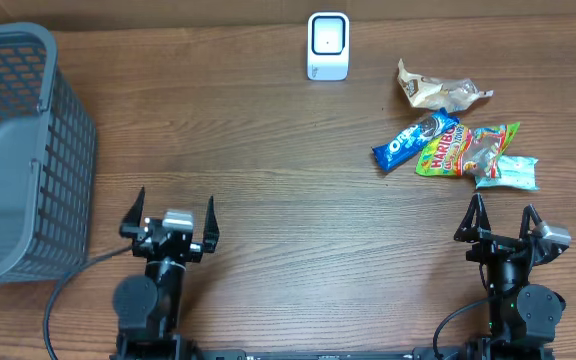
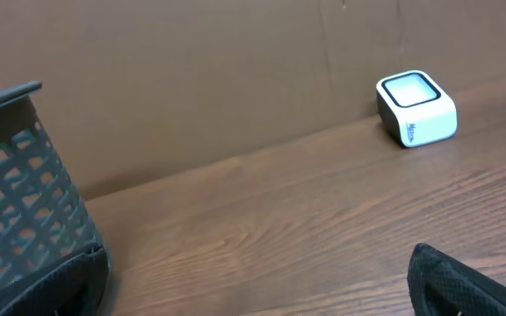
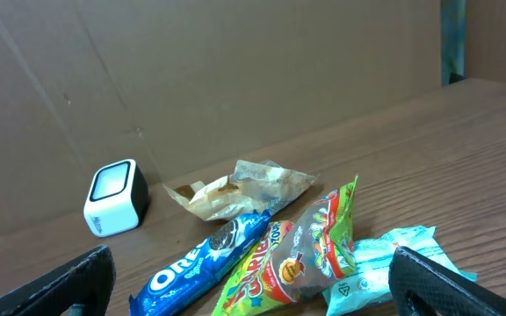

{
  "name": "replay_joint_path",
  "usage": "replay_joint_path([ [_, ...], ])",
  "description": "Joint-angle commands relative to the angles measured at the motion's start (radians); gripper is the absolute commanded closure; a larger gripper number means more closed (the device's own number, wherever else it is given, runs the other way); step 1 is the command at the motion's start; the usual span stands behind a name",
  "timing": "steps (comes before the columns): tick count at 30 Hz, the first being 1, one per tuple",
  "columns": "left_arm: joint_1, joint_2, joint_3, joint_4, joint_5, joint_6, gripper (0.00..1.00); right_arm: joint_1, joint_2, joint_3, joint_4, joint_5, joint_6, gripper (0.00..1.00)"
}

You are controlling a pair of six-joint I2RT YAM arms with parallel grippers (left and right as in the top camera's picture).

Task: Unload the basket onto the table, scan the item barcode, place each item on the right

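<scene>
While left fingers [image 1: 211, 215] and right fingers [image 1: 476, 215] gape empty, the Oreo pack [image 1: 415, 140] overlaps the Haribo bag [image 1: 465, 150] near the surface's [image 1: 288, 200] right edge.
Lifting one could drag the other.

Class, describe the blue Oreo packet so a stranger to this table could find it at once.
On the brown wooden table, look right of the small white box scanner to the cluster of snack packets. The long blue plastic Oreo packet lies at its left edge, the only deep-blue one.
</scene>
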Motion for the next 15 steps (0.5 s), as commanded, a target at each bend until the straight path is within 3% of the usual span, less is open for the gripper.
replay_joint_path([
  [1, 0.006, -0.104, -0.066, 0.009, -0.015, -0.037, 0.0, 0.0, -0.008, -0.011, 0.008, 0.007, 0.0, 0.0],
  [8, 0.006, -0.23, -0.126, -0.044, -0.015, -0.037, 0.0, 0.0, -0.008, -0.011, 0.008, 0.007, 0.0, 0.0],
  [15, 0.006, -0.232, -0.126, -0.134, -0.014, -0.041, 0.0, 0.0, -0.008, -0.011, 0.008, 0.007, 0.0, 0.0],
])
